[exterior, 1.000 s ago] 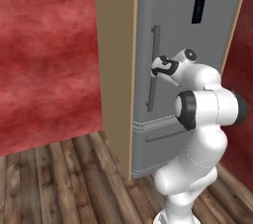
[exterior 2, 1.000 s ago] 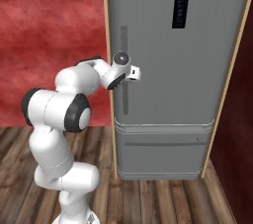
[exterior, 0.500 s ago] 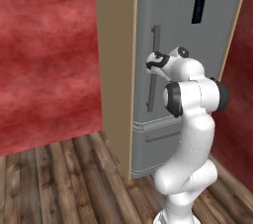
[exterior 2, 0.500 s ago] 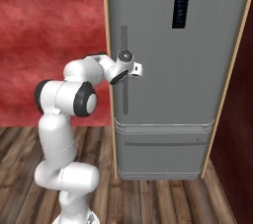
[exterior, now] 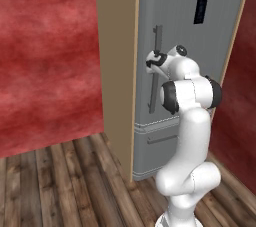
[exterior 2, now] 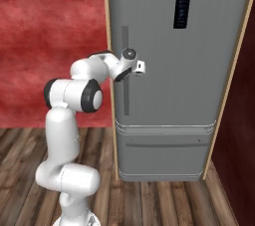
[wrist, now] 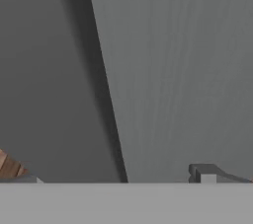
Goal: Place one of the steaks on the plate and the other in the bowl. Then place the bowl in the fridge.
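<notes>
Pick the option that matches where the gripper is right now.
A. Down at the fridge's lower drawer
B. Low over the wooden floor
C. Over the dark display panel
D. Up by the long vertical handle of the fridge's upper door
D: the open gripper sits at the vertical bar handle on the closed upper door of the fridge, well above the drawer and left of the display panel.

Tall grey fridge (exterior: pixel 200 36) stands closed, framed by tan wood panel (exterior: pixel 117 71) on its near side. Small dark display panel (exterior: pixel 201 8) high on door. Long vertical bar handle (exterior: pixel 155 66) runs down upper door; drawer front (exterior: pixel 160 138) below. White arm (exterior: pixel 192 116) rises from lower right, elbow bent, reaching to door. Gripper (exterior: pixel 151 63) sits right at handle, about mid-height of bar; whether fingers touch it, cannot tell. Red wall (exterior: pixel 47 56) at left. Wooden plank floor (exterior: pixel 65 186) underneath.
</notes>
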